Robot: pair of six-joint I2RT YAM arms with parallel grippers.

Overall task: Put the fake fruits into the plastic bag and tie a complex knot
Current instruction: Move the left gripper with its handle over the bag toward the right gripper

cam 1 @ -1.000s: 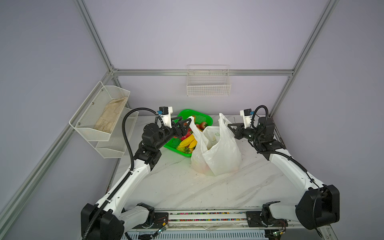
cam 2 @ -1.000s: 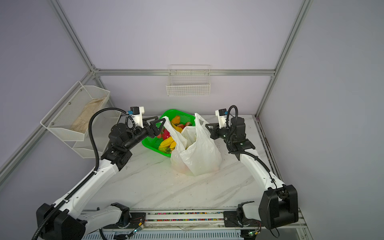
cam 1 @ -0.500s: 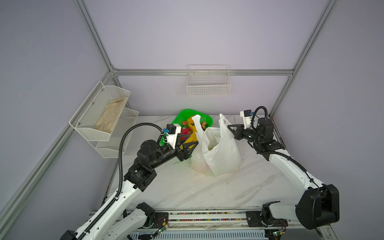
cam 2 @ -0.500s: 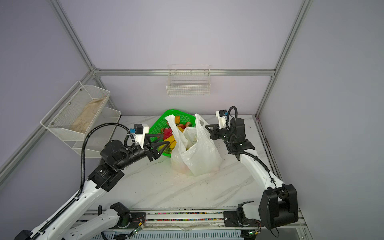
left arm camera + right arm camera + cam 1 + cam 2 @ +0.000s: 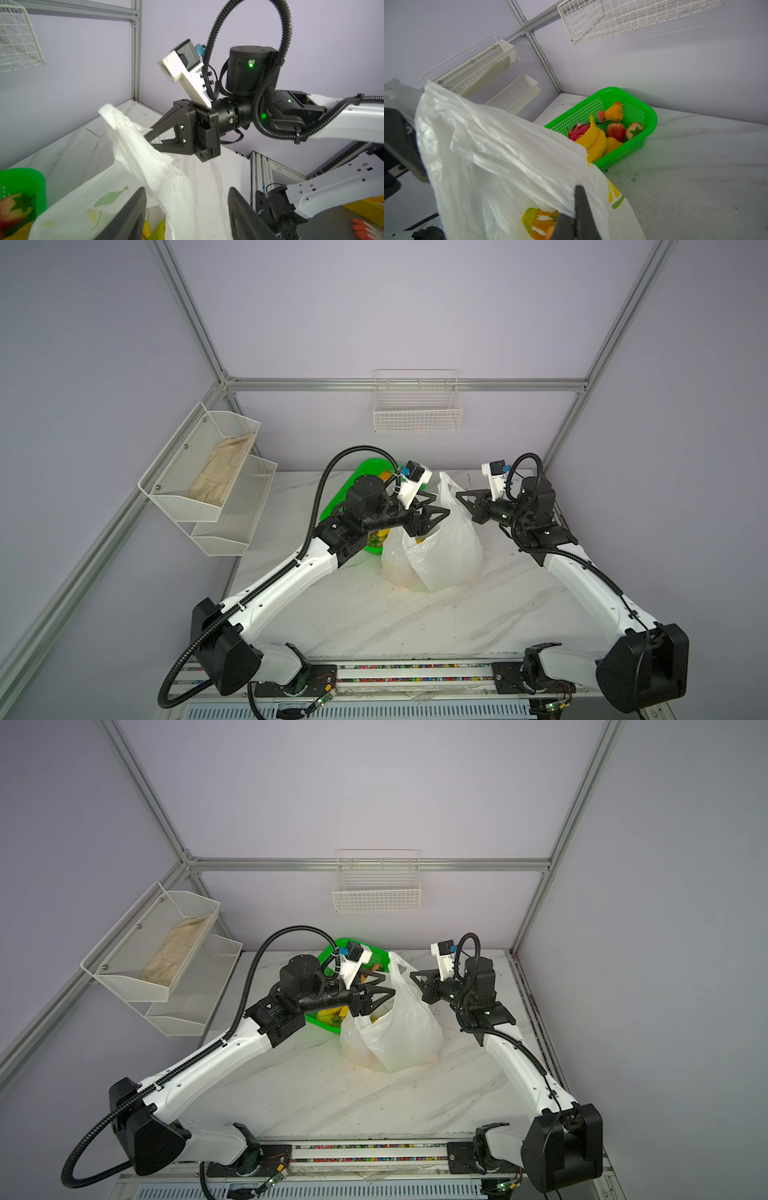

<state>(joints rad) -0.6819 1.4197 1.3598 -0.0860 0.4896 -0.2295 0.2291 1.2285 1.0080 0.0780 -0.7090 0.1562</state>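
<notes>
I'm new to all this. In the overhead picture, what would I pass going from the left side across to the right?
In a top view: wire shelf holding a beige cloth → green basket → plastic bag → right arm.

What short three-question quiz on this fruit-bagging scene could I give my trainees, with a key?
1. True or false: the right gripper is shut on a handle of the thin translucent white plastic bag.
2. Where is the pink fake dragon fruit? A: in the bright green mesh plastic basket; B: on the marble tabletop; C: in the white wire basket on the back wall.
3. Fill in: the upper white mesh wall shelf holds a beige ____.
Key: 1 true; 2 A; 3 cloth.
</notes>
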